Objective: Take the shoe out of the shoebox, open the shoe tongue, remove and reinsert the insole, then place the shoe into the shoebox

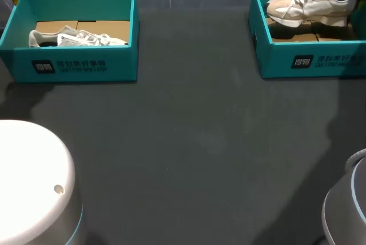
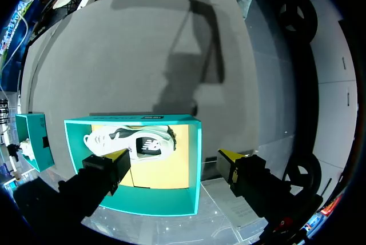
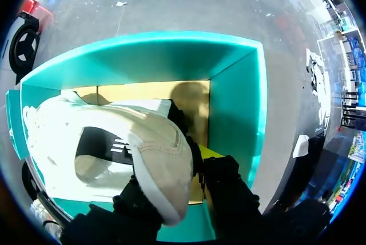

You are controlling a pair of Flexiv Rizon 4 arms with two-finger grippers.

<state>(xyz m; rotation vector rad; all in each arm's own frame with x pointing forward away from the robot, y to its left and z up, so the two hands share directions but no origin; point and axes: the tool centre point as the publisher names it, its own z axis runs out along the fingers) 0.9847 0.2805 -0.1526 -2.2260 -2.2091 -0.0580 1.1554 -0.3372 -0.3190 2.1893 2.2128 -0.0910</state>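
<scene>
Nearest, right claw (image 3: 178,168) clamped on the padded heel of the beige shoe (image 3: 103,142), soft fabric upper with white laces, inside the teal card right shoebox (image 3: 234,102). Long axis along that box, toe toward the left shoebox (image 1: 86,65). Well apart from the right shoebox across the matte bench (image 1: 194,142), left claw (image 2: 172,158) spread wide above a white shoe (image 2: 128,142).

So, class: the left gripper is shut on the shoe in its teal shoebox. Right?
Not quite. The left wrist view shows the left gripper open, its fingers clear of the shoe, which lies inside the teal shoebox ahead of it.
</scene>
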